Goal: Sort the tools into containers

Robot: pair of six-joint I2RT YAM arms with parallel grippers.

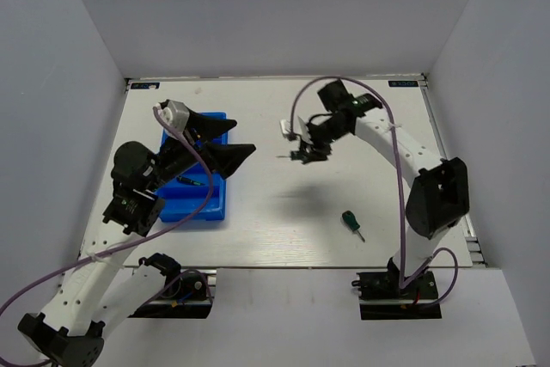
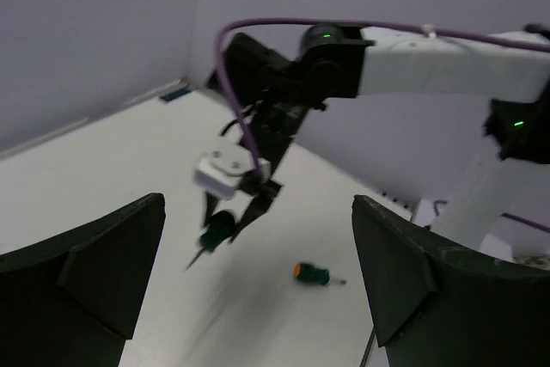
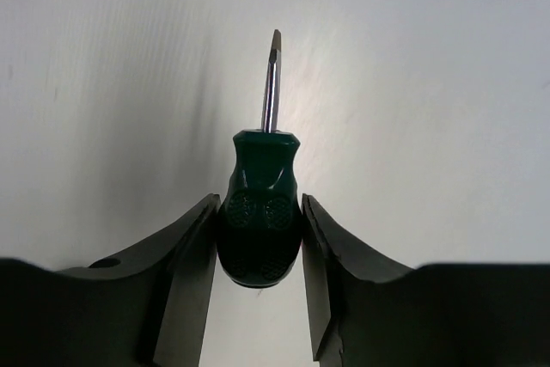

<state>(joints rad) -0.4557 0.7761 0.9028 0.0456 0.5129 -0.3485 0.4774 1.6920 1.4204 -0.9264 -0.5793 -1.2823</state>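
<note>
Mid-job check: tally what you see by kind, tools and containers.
Blue tray: 1
Stubby green screwdrivers: 2 (held stubby screwdriver in right gripper; loose stubby screwdriver on table)
Thin green screwdriver: 1, in the blue tray
Total: 4; left arm hides part of the tray

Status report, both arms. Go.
Right gripper shut on stubby screwdriver, off the table. Left gripper open, empty, over blue tray, may block the drop. Loose on table: second screwdriver.
</note>
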